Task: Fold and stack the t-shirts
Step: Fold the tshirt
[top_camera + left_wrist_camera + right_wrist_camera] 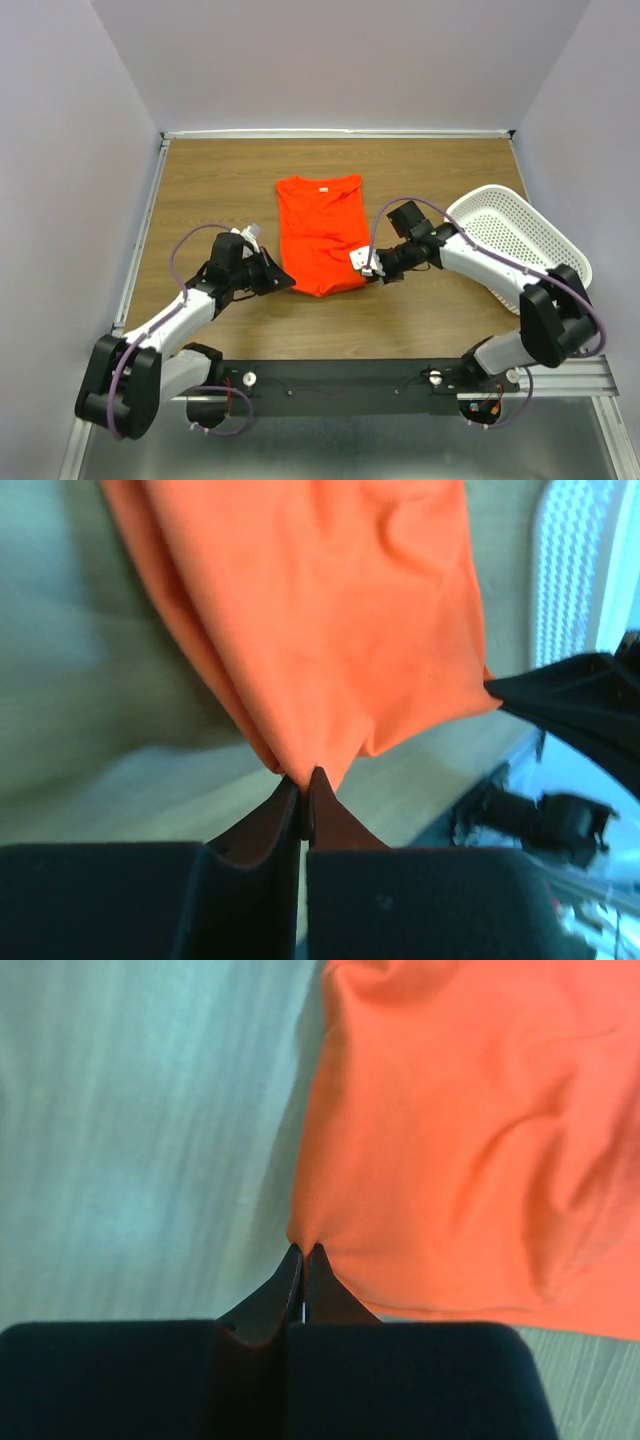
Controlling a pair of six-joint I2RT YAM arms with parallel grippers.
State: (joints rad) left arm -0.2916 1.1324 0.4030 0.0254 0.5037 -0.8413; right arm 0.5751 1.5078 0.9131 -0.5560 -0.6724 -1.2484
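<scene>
A bright orange t-shirt (320,232) lies on the wooden table, folded into a narrow strip with its collar and white label at the far end. My left gripper (288,281) is shut on the shirt's near left corner; in the left wrist view the cloth (330,610) runs up from the pinched tips of the left gripper (304,776). My right gripper (364,268) is shut on the near right corner. The right wrist view shows the orange cloth (470,1140) puckered at the closed tips of the right gripper (303,1251).
A white perforated basket (520,235) sits tilted at the right side of the table, behind the right arm. The table (220,190) is walled at the back and both sides. A metal rail (400,375) runs along the near edge.
</scene>
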